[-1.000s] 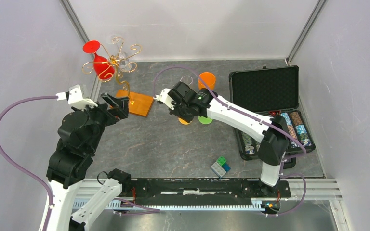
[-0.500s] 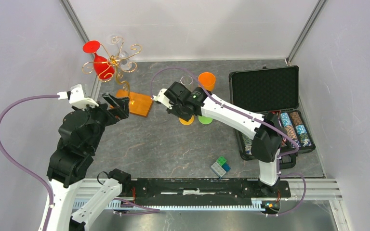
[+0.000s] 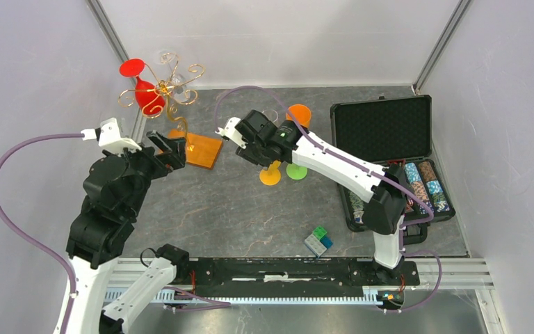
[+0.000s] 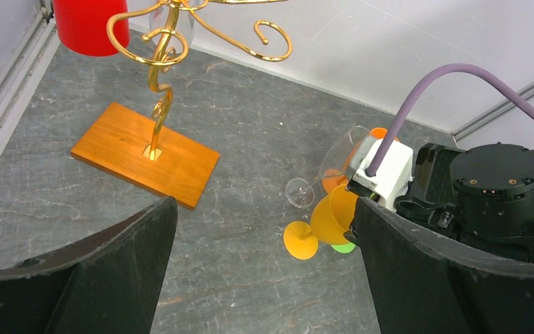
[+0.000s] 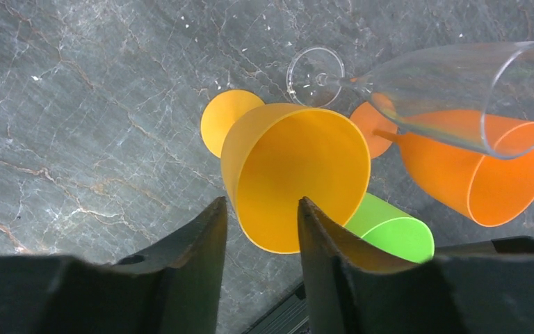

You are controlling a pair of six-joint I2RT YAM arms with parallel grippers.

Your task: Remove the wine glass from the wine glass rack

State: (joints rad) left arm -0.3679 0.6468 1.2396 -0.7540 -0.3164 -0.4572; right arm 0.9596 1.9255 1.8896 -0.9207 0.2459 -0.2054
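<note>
The wine glass rack (image 3: 172, 89) stands at the far left on its orange base (image 3: 200, 149); it also shows in the left wrist view (image 4: 158, 69). A red wine glass (image 3: 143, 89) and a clear one (image 3: 175, 82) hang on its gold arms. My left gripper (image 3: 169, 149) is open and empty, just left of the base (image 4: 146, 153). My right gripper (image 3: 253, 149) is open, its fingertips (image 5: 215, 216) straddling the rim of a yellow glass (image 5: 295, 174) that stands on the table.
To the right of the yellow glass (image 3: 270, 175) is a green glass (image 3: 296, 171), and behind them are an orange glass (image 3: 297, 115) and an upright clear glass (image 5: 452, 83). An open black case of poker chips (image 3: 389, 149) lies at the right. Small blocks (image 3: 318, 241) lie near the front.
My right gripper has moved back, uncovering the yellow glass's foot. My left arm has not moved. The rack and its glasses have not moved.
</note>
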